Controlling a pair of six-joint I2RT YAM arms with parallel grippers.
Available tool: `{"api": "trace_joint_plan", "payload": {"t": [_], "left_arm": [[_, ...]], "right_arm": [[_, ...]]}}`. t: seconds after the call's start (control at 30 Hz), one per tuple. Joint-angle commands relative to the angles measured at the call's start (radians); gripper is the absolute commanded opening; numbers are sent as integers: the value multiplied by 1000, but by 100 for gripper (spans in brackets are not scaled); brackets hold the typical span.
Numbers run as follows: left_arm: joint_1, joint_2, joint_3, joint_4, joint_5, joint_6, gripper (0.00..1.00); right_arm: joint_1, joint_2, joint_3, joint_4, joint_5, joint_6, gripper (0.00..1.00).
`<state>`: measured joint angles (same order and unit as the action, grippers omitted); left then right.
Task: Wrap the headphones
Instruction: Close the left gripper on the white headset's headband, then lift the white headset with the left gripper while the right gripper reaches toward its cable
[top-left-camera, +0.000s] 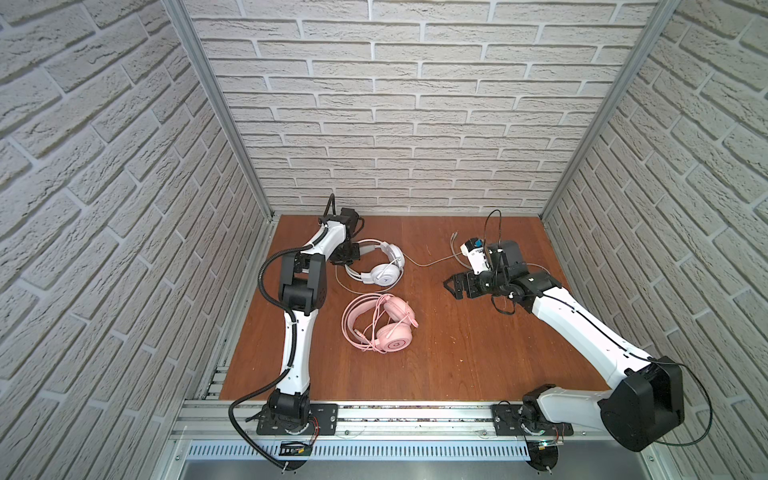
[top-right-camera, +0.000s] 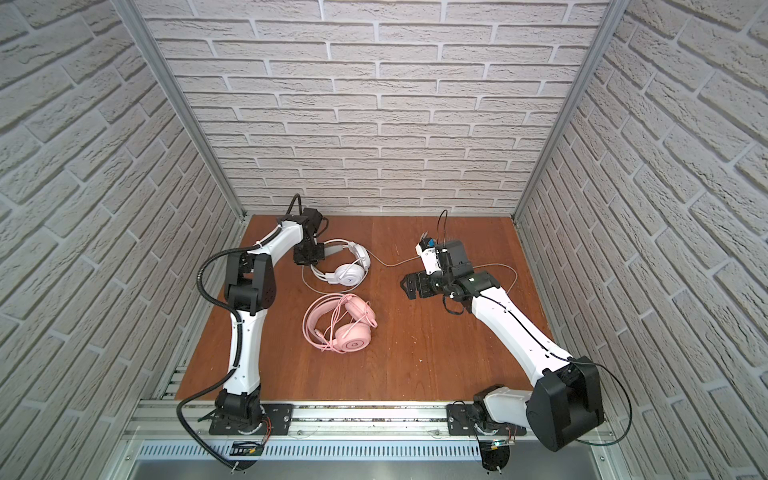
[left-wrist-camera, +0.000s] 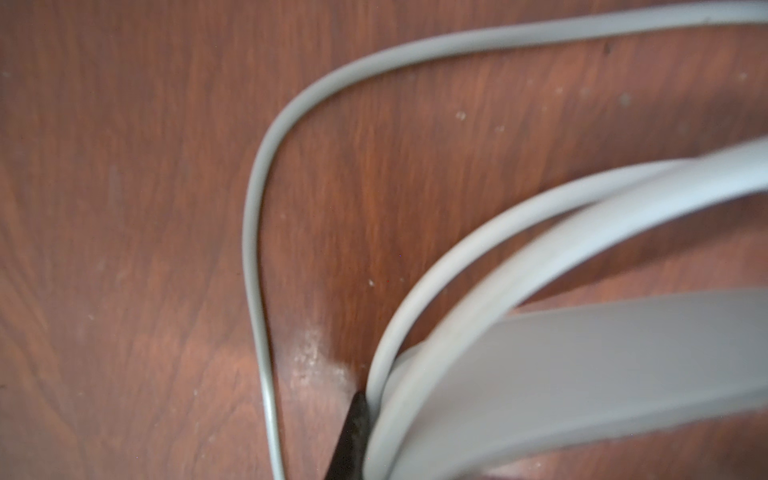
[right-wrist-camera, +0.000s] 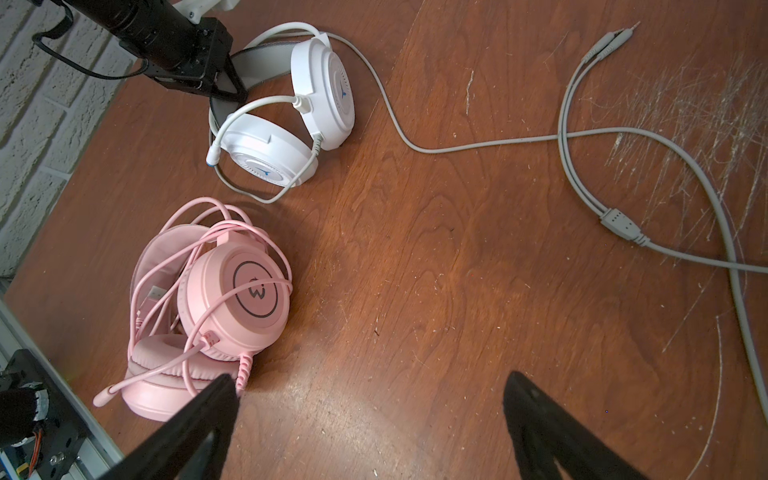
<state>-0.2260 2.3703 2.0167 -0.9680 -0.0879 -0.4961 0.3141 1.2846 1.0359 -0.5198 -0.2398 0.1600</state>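
- Nearest the robot's base, the pink headset (top-left-camera: 380, 328) lies on the table (top-left-camera: 478, 353) with its cord (right-wrist-camera: 166, 270) already looped over the cups and band, so it appears to be the wrapped one. Where that cord ends is lost among the loops.
- Farther back, the white headset (top-left-camera: 380, 268) lies on its side, cups together. Its grey cord (right-wrist-camera: 436, 147) trails loose across the table toward the right arm, so the wrapping that remains is probably this one.
- The left hand (top-left-camera: 345, 253) sits at the white headset's band, pressed together on the grey band (left-wrist-camera: 582, 353), probably to anchor the headset while the cord is gathered. In the left wrist view only one dark fingertip (left-wrist-camera: 353, 432) shows beside the band; the other is cut off, and the picture is blurred.
- The right hand (top-left-camera: 453, 286) hovers spread wide and empty, well clear of both headsets, likely waiting to take the loose cord.
- Farthest right, the cord crosses itself, passing a splitter (right-wrist-camera: 621, 224) to two plugs (right-wrist-camera: 615, 39). In both top views the right arm hides part of this run.
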Motion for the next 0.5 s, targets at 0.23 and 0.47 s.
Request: {"api": "trace_joint_plan", "payload": {"t": [0.23,0.47], "left_arm": [[-4,-95,94,10,117,-63,0],[-22,-139,230,-44,161,-48,0]], "right_arm": [[-1,-24,-19,0,68,5,100],[-1,-28,-26,18,89,35,100]]}}
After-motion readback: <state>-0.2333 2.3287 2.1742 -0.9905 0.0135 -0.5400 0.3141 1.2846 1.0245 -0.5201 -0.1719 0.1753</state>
